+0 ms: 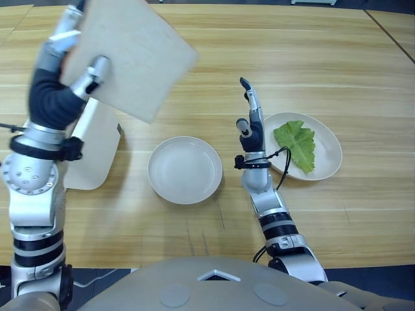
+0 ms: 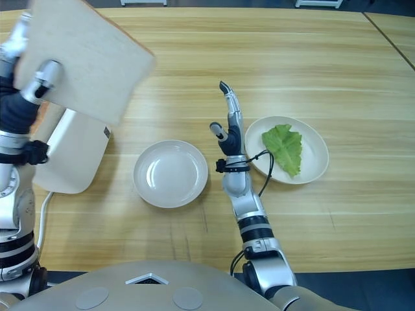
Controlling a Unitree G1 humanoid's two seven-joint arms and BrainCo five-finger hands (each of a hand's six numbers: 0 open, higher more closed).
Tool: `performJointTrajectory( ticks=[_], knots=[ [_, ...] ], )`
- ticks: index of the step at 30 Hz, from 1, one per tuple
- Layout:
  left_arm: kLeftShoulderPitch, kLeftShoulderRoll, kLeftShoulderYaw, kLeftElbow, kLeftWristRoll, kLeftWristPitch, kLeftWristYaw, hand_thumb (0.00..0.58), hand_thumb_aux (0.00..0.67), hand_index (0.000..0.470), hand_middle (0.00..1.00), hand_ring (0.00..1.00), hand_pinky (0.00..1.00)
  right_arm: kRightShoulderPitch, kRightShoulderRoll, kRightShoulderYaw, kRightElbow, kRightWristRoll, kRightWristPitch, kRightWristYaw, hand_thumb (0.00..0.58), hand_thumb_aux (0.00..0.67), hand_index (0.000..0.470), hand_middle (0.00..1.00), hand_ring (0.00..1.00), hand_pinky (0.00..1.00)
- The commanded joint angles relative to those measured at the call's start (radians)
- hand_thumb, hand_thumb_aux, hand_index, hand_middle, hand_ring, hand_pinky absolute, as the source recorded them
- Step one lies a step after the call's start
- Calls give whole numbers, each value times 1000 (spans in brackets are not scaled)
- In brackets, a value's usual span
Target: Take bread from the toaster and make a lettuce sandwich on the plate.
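Light wood table [image 1: 324,58]: toaster [image 1: 91,155] left, plate [image 1: 185,170] centre, lettuce [image 1: 297,146] right; bread [image 1: 133,55] raised.

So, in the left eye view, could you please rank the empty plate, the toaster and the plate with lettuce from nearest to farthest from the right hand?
1. The plate with lettuce, just to the right of the right hand, its rim close beside it.
2. The empty plate, to the hand's left, mid-table.
3. The toaster, far over on the left side.
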Motion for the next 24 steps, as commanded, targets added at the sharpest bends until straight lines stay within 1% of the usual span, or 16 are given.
performJointTrajectory(
  ticks=[1, 4, 7, 12, 17, 24],
  knots=[
    [25, 10, -177, 170, 96, 19, -111, 580, 670, 470, 0, 0, 0, -42, -52, -55, -13, 7, 12, -9, 0, 0, 0, 0, 0, 0],
    [38, -9, -272, 301, 158, -5, -158, 580, 670, 470, 0, 0, 0, -46, -62, -60, -29, 0, 12, -7, 0, 0, 0, 0, 0, 0],
    [38, -23, -333, 390, 217, -35, -177, 580, 670, 470, 0, 0, 0, -39, -55, -45, -29, -20, 7, -12, 0, 0, 0, 0, 0, 0],
    [20, -25, -375, 501, 310, -84, -176, 580, 670, 470, 0, 0, 0, -38, -62, -42, -38, -32, 8, -14, 0, 0, 0, 0, 0, 0],
    [0, -28, -371, 546, 413, -111, -122, 580, 670, 470, 0, 0, 0, -52, -106, -78, -50, -44, 22, -23, 0, 0, 0, 0, 0, 0],
    [6, 0, -335, 476, 513, -101, -93, 580, 670, 470, 0, 0, 0, -83, -202, -146, -26, -58, 41, -47, 0, 0, 0, 0, 0, 0]
  ],
)
